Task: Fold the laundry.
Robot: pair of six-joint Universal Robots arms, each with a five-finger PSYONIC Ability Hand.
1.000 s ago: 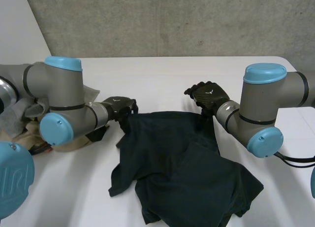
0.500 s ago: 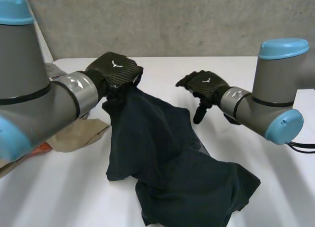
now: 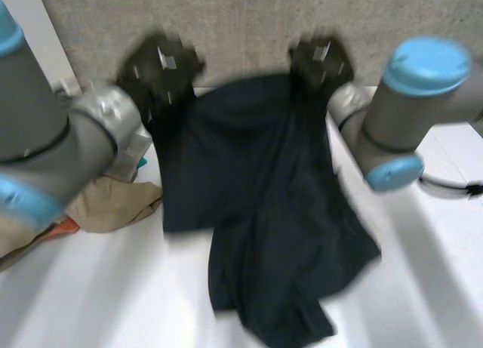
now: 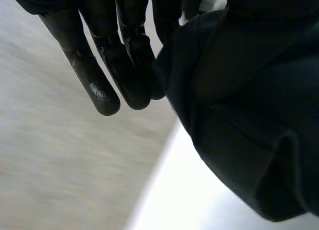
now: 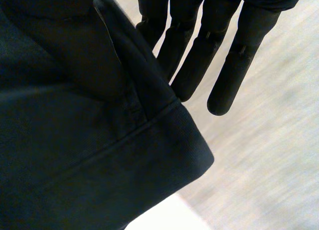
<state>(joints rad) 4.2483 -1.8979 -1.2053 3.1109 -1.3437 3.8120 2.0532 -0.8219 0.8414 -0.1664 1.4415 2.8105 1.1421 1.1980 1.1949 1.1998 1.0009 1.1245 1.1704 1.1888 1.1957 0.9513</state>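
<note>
Head view: the dark garment (image 3: pixel 256 197) hangs wrinkled and unevenly over the middle of the table (image 3: pixel 430 287), its top edge stretched between both hands. The left hand (image 3: pixel 160 70) pinches one top corner and the right hand (image 3: pixel 321 61) pinches the other. Straight fingers (image 4: pixel 99 85) lie against the cloth.

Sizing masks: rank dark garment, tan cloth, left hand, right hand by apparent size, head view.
1. dark garment, clearly largest.
2. tan cloth, left hand, right hand: look about alike; raised hands nearer camera, so unranked.
</note>
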